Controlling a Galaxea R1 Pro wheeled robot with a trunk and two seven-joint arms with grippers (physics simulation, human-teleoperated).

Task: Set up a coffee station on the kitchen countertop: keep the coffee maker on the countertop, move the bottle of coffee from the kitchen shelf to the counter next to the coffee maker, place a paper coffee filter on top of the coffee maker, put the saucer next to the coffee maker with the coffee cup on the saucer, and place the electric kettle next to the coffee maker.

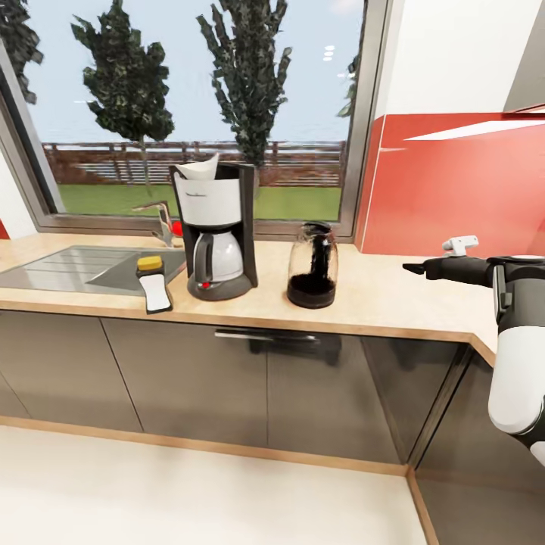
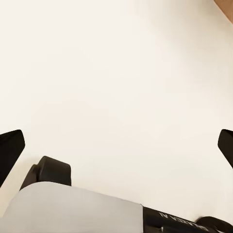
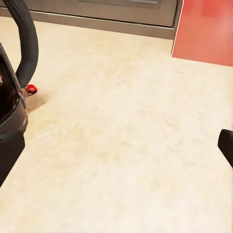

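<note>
While the right fingers (image 1: 415, 268) hover spread and empty over the bench (image 1: 393, 291), the electric kettle (image 1: 312, 265) stands apart beside them, the left fingers (image 2: 9, 150) likewise spread.

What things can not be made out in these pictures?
- Bottle of coffee: head view, standing at the sink's edge; label text too small.
- Electric kettle: right wrist view, cut off by the picture edge.
- Coffee maker: its back faces away from the head camera.
- Right gripper: head view, side-on; finger gap unclear.
</note>
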